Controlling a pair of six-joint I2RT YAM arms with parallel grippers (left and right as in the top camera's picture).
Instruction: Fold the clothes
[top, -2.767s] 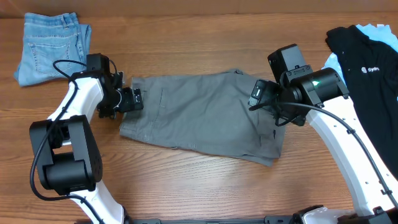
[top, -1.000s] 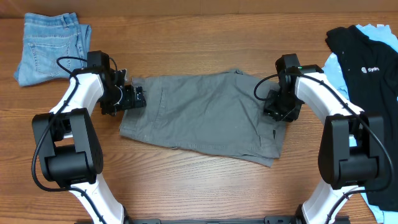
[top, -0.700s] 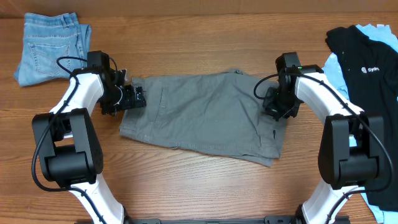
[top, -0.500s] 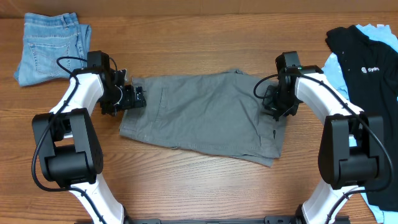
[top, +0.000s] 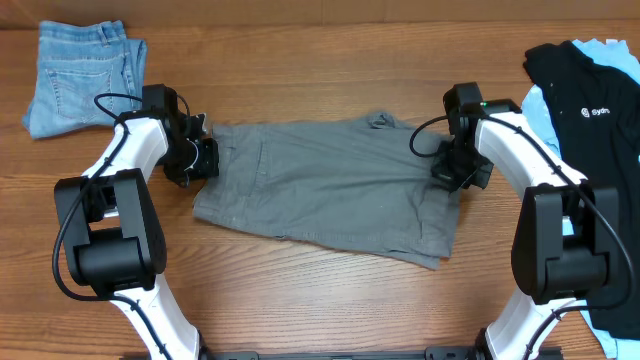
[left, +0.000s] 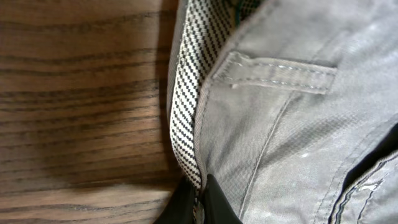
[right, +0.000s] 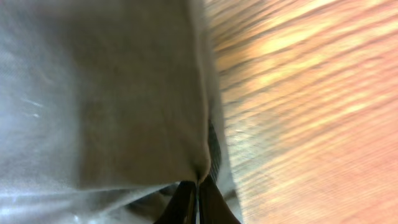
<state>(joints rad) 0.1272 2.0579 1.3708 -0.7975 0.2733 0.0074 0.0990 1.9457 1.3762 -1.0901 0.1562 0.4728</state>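
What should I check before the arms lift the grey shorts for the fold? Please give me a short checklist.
1. Grip of left claw on grey shorts waistband: ok, shut on it.
2. Grip of right claw on the opposite edge: ok, shut on it.
3. Garment spread out on table: ok.
4. Apart from denim shorts and tee: ok.
5. Both fabric layers caught in each claw: cannot tell.
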